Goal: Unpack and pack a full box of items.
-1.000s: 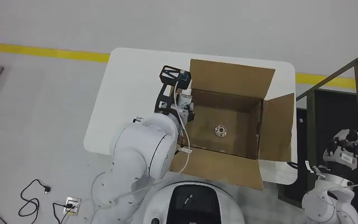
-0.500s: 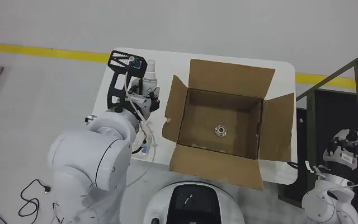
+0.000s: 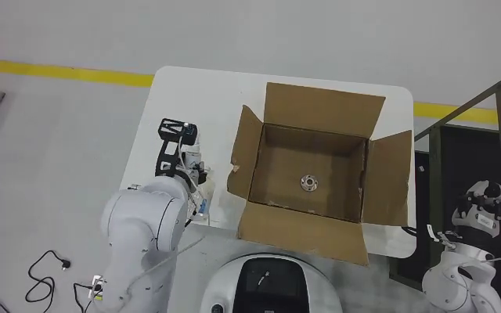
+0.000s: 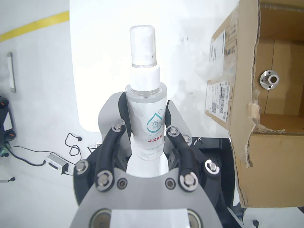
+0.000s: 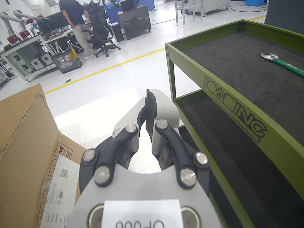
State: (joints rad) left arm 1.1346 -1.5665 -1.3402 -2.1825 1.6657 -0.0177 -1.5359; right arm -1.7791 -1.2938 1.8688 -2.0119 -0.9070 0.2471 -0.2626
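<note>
My left gripper (image 4: pixel 145 117) is shut on a clear spray bottle (image 4: pixel 144 88) with a white collar and a frosted cap. In the top view the left gripper (image 3: pixel 190 160) holds the spray bottle (image 3: pixel 191 149) over the white table (image 3: pixel 188 94), left of the open cardboard box (image 3: pixel 313 227). A small metal flange (image 3: pixel 309 182) lies on the box floor; the same flange (image 4: pixel 269 79) appears in the left wrist view past a torn box flap. My right gripper (image 5: pixel 147 115) is shut with nothing in it, off the table's right side beside the box (image 5: pixel 21 143).
A green cart (image 5: pixel 237 91) with black mats stands right of the table, a wrench (image 5: pixel 282 64) lying on its top shelf. Box flaps (image 3: pixel 239 156) stick out on all sides. Cables (image 3: pixel 47 282) lie on the floor at the lower left.
The left arm carried the spray bottle out of the box, swung left over the table, then drew back toward the table's near left part. The right arm has kept still.
</note>
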